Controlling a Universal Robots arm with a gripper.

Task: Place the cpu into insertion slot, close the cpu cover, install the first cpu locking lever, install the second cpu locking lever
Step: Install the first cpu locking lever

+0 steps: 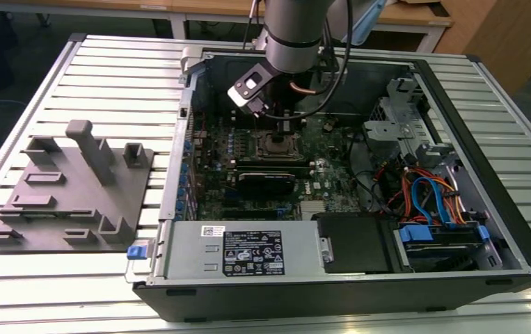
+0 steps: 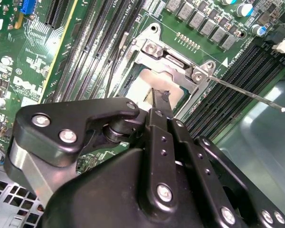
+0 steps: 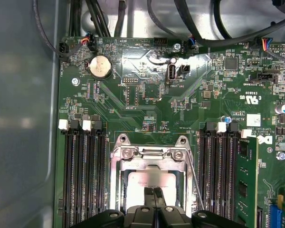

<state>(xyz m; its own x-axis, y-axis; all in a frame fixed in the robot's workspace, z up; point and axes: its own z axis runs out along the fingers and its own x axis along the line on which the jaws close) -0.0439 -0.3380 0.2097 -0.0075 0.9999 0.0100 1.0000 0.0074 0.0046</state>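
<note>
The cpu (image 3: 142, 183) lies in the insertion slot (image 1: 275, 146) on the green motherboard, its dull silver top (image 2: 145, 85) showing through the cut-out. The cpu cover (image 3: 152, 163) lies flat around it as a silvery frame (image 2: 185, 76). My gripper (image 1: 279, 125) hangs straight over the socket. Its black fingers are shut together with nothing between them, and their tips (image 3: 154, 192) (image 2: 157, 95) are at or just above the chip's top. One thin wire locking lever (image 2: 247, 95) sticks out free beside the socket (image 3: 195, 180). A second lever (image 2: 115, 66) runs along the opposite side.
The open computer case lies on a slatted table. Black memory slots (image 3: 80, 171) flank the socket, and a green module (image 3: 244, 185) stands beside them. A power supply (image 1: 246, 250) and coloured cables (image 1: 423, 195) fill the near side. A grey fixture plate (image 1: 70, 188) sits at the exterior view's left.
</note>
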